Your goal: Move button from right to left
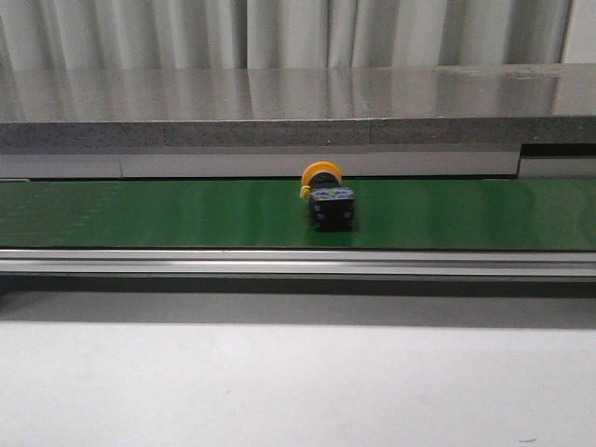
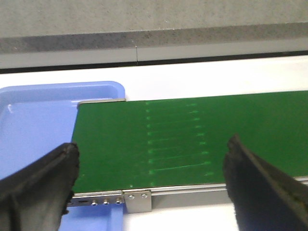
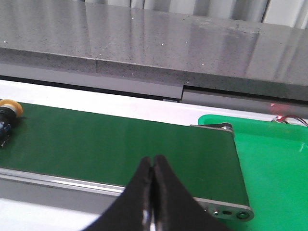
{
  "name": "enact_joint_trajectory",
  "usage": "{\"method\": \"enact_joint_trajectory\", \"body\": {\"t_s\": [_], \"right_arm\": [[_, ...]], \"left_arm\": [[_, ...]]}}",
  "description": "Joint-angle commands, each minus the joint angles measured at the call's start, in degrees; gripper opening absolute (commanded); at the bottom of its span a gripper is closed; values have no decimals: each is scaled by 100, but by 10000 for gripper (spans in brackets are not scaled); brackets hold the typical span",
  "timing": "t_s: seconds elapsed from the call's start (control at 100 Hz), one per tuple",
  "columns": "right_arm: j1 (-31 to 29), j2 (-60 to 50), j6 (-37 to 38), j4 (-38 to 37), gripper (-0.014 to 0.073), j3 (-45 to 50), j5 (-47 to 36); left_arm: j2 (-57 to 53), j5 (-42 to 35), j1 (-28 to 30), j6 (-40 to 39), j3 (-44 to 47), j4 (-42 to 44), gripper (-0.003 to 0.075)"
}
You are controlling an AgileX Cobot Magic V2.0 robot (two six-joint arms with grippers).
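Note:
The button (image 1: 328,196), a yellow-orange head on a dark blocky body with a tiny green mark, lies on the green conveyor belt (image 1: 168,214) near the middle of the front view. It also shows at the edge of the right wrist view (image 3: 6,115). My left gripper (image 2: 153,168) is open and empty over the belt's left end; the button is not in its view. My right gripper (image 3: 152,166) is shut and empty over the belt's right end, well clear of the button. Neither gripper shows in the front view.
A blue tray (image 2: 29,125) sits at the belt's left end. A green tray (image 3: 274,159) sits at its right end. A metal rail (image 1: 298,263) runs along the belt's near side. A grey stone ledge (image 1: 279,112) runs behind it.

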Motion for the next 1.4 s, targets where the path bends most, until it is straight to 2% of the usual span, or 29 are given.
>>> {"method": "enact_joint_trajectory", "body": {"t_s": [0.0, 0.24, 0.35, 0.5, 0.64, 0.76, 0.94, 1.39], "right_arm": [[-12, 50, -7, 28, -68, -152, -516], [-12, 50, -7, 28, -68, -152, -516], [-12, 50, -7, 28, -68, -152, -516], [-12, 50, -7, 28, -68, -152, -516], [-12, 50, -7, 28, -68, -152, -516], [-12, 50, -7, 28, -68, -152, -516], [-12, 50, -7, 28, -68, -152, -516], [-12, 50, -7, 28, -68, -152, -516]], "left_arm": [[513, -26, -187, -8, -628, -195, 596], [2125, 1047, -882, -50, -2091, -340, 596], [2834, 1573, -1237, -302, -2806, -340, 596], [3619, 2046, -1603, -1045, -3622, -213, 596], [4177, 2617, -1858, -2085, -4208, 452, 596], [4549, 3104, -2015, -2669, -4598, 631, 596], [5069, 3515, -2153, -2833, -5117, 640, 596], [5628, 3442, -2141, -2999, -5188, 556, 596]]}}
